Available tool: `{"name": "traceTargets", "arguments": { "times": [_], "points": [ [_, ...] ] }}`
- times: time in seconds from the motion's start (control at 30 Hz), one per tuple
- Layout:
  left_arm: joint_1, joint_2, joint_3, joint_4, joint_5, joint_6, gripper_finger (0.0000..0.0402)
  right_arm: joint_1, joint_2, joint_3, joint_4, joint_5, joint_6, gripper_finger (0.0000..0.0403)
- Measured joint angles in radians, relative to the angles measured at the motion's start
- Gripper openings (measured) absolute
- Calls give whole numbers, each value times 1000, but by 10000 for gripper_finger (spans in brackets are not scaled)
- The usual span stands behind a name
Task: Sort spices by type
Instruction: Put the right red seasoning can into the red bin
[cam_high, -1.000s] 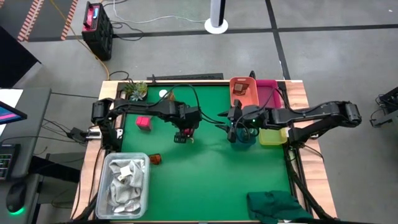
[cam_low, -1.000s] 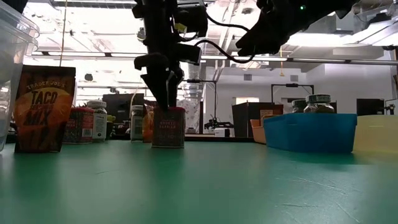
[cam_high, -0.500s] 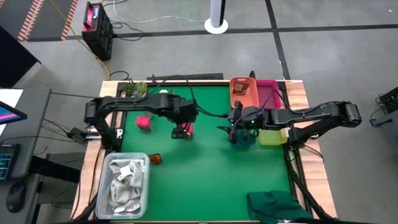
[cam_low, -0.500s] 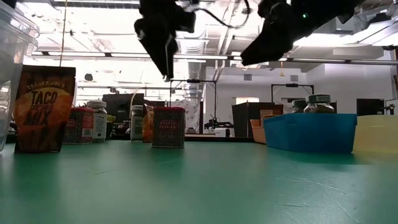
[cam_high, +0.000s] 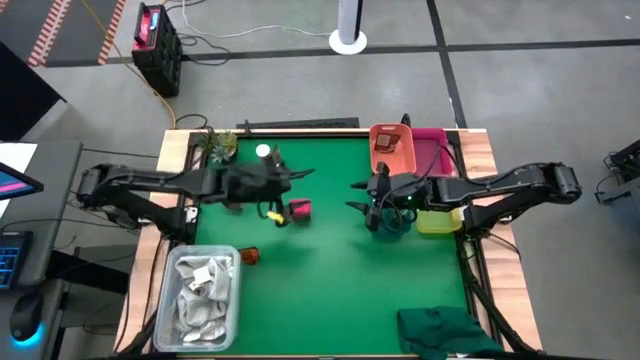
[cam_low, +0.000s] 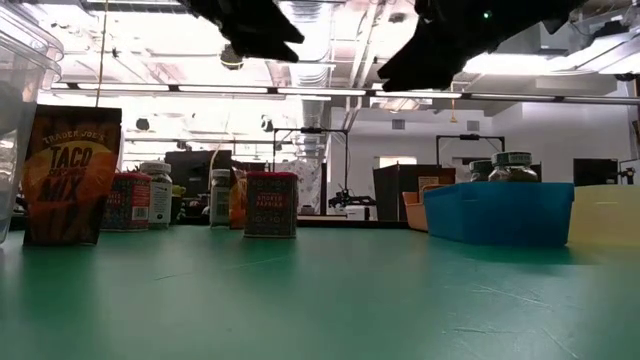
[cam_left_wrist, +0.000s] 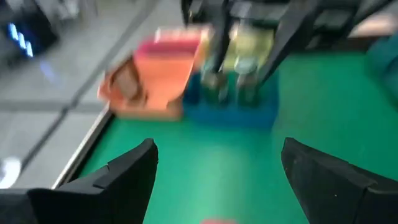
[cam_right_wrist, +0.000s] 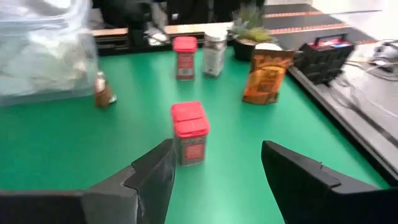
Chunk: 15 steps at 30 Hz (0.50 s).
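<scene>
A red tin (cam_high: 299, 208) stands upright on its base on the green mat, also seen as the red tin (cam_right_wrist: 189, 134). My left gripper (cam_left_wrist: 217, 180) is open, holds nothing, and hangs above and to the left of the tin, where the high view shows the left gripper (cam_high: 283, 190). My right gripper (cam_right_wrist: 224, 177) is open and hovers by the blue bin (cam_high: 395, 222), which holds two jars (cam_low: 513, 165). More spices stand at the far left: an orange packet (cam_low: 70, 175), a red jar (cam_right_wrist: 185, 58) and a white-capped jar (cam_right_wrist: 214, 53). An orange-brown taco mix packet stands nearer.
Orange (cam_high: 392, 148), pink (cam_high: 434, 150) and yellow-green (cam_high: 438, 221) bins sit at the right. A clear container of white rags (cam_high: 203, 295) stands at the near left, a spiky plant (cam_high: 216, 145) at the far left, and a dark green cloth (cam_high: 445, 330) at the near right.
My left gripper has risen off the top of the red tin, tipping from pointing down to nearly level. The tin stays standing where it was. My right arm has kept still.
</scene>
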Motion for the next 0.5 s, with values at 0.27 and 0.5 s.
{"name": "traceTargets", "arguments": {
  "times": [0.27,0.5],
  "points": [
    [-71,-58,-213,341,-53,54,328,67,105,140,-183,34,90,266],
    [-87,-107,-249,314,-60,73,328,81,326,322,-263,33,-9,266]
  ]
}}
